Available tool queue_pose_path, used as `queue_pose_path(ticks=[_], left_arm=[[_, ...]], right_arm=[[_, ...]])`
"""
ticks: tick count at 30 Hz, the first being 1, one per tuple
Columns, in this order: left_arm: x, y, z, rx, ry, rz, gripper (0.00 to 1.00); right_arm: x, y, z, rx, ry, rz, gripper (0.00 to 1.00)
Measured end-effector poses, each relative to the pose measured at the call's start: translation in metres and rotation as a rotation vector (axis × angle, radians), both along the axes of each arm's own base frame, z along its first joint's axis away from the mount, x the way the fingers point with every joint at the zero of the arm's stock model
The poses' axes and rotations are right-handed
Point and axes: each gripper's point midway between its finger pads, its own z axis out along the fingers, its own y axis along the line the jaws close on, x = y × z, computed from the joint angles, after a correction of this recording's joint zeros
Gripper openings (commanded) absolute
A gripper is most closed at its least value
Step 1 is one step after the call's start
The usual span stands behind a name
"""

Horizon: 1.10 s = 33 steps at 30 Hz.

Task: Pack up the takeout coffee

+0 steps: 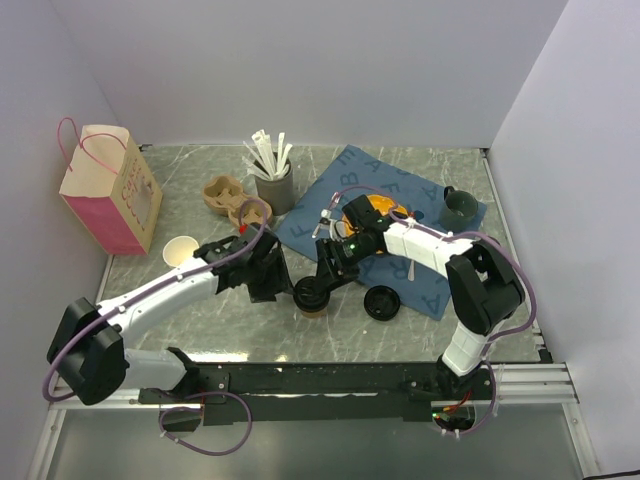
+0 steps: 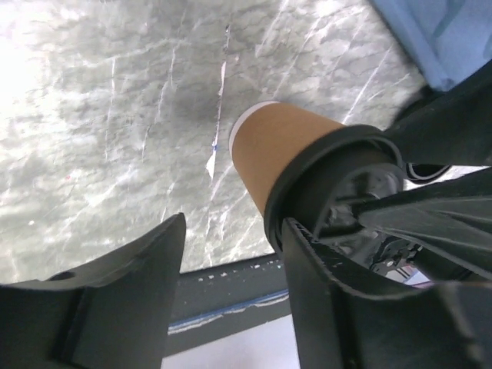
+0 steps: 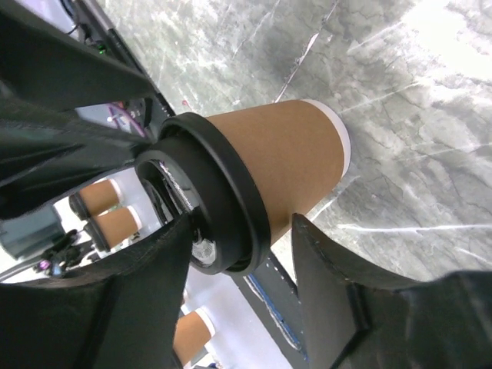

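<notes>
Coffee sits just off the cloth, between the fingers of the right end effector, grasp unclear; left end effector hangs released beside it.

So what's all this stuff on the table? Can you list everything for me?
kraft-brown paper cup with black sip lid: 1, brown and black, front centre
lidless paper cup: 1, brown with a pale inside, left of centre
flat round black lid: 1, black, at the cloth's near edge
paper bag: 1, kraft and pink, back left
moulded pulp cup carrier: 1, tan, back
grey tub of white sticks: 1, back centre
blue lettered cloth: 1, right of centre
dark green mug: 1, on the cloth's right corner
orange item: 1, on the cloth, half hidden
left gripper: 1, black, open beside the lidded cup
right gripper: 1, black, fingers either side of the lidded cup, grip unclear
</notes>
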Motion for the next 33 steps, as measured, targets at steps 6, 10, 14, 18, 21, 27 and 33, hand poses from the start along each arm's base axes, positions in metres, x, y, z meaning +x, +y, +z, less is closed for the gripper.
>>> queue_pose_path(ticks=[6, 10, 14, 18, 21, 27, 33], left_arm=[[0.013, -0.002, 0.036, 0.013, -0.050, 0.003, 0.68], [0.021, -0.004, 0.051, 0.008, -0.088, 0.011, 0.75], [0.022, 0.014, 0.050, 0.078, -0.108, 0.054, 0.98], [0.022, 0.044, 0.069, 0.129, -0.207, 0.132, 0.97], [0.018, 0.066, 0.095, 0.104, -0.327, 0.190, 0.97], [0.003, 0.099, 0.115, 0.069, -0.459, 0.264, 0.97], [-0.002, 0.108, 0.099, 0.120, -0.434, 0.258, 0.97]], right_arm=[[0.015, 0.002, 0.015, -0.041, -0.057, -0.018, 0.80], [0.025, 0.001, 0.029, -0.062, -0.107, -0.041, 0.87], [0.029, -0.006, 0.036, -0.136, -0.160, -0.074, 0.98], [0.027, -0.005, 0.038, -0.245, -0.219, -0.100, 1.00], [0.017, 0.005, 0.038, -0.310, -0.267, -0.093, 1.00], [0.004, 0.015, 0.044, -0.403, -0.337, -0.092, 1.00], [0.005, 0.024, 0.046, -0.444, -0.393, -0.090, 1.00]])
